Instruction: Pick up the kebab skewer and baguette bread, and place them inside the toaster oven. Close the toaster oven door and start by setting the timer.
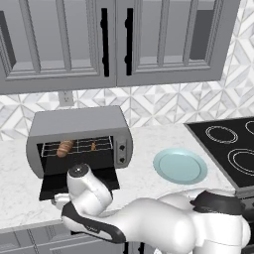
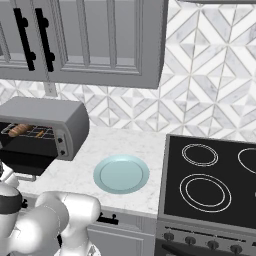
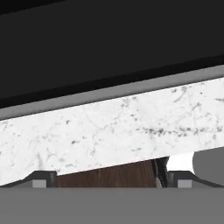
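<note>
**Oven loaded, door down, gripper low at the tabletop's front edge**

The white marble tabletop [image 1: 149,144] runs under grey upper cabinets [image 1: 64,39] with black handles and a grey-and-white patterned tile wall. A black glass cooktop [image 2: 210,175] with white ring burners sits at the tabletop's right end.

The grey metal boxy toaster oven [image 1: 74,124] stands toward the tabletop's back left, against the wall. Its dark glass drop-down toaster oven door [image 1: 79,181] with a grey frame lies folded down flat, reaching toward the tabletop's front edge. A control panel with knobs is on the oven's right side.

A round pale blue-green plate [image 1: 179,165] rests between the oven and the cooktop, nearer the front edge.

On the wire rack inside the oven lie the short golden-brown baguette bread [image 1: 65,148] at the left and, just right of it, the thin kebab skewer [image 1: 93,146] with orange-brown chunks.

The gripper [image 3: 107,183] hangs at the front edge of the tabletop, below the door's grey frame [image 3: 131,89]. Its two dark fingertips [image 3: 41,180] stand well apart with nothing between them, so it is released.
</note>
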